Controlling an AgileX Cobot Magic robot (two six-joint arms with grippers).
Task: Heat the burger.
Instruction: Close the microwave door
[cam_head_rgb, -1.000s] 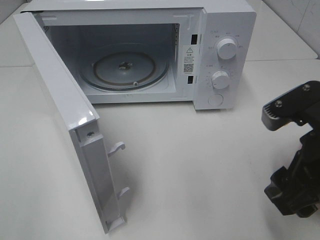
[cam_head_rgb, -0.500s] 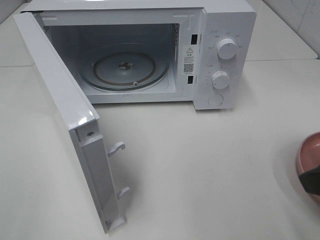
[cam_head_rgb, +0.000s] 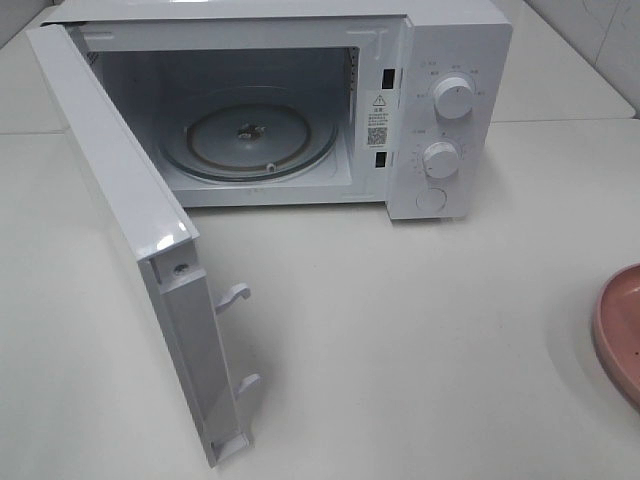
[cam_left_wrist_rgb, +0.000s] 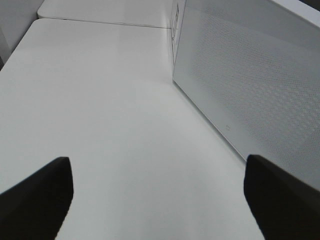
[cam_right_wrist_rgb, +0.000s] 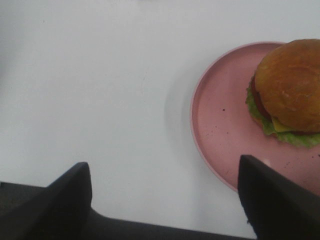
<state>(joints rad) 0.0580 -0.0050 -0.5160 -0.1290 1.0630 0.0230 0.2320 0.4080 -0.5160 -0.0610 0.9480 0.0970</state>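
White microwave (cam_head_rgb: 440, 110) stands open and empty; burger (cam_right_wrist_rgb: 290, 92) waits on its plate (cam_head_rgb: 620, 335) at right, both grippers' fingers (cam_right_wrist_rgb: 60, 200) released, nothing loaded yet.

burger (cam_right_wrist_rgb: 290, 90) (and plate (cam_right_wrist_rgb: 220, 135)) edge-cropped

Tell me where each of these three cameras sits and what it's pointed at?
Exterior high: mounted up high, looking down on the open microwave, white table and plate edge; no robot parts show.
Left wrist: on the left arm, facing the microwave door's outer side; open left gripper fingertips show.
Right wrist: on the right arm, looking down at the burger on the plate; open right gripper fingertips show.
Shared: exterior and right wrist both see the plate.
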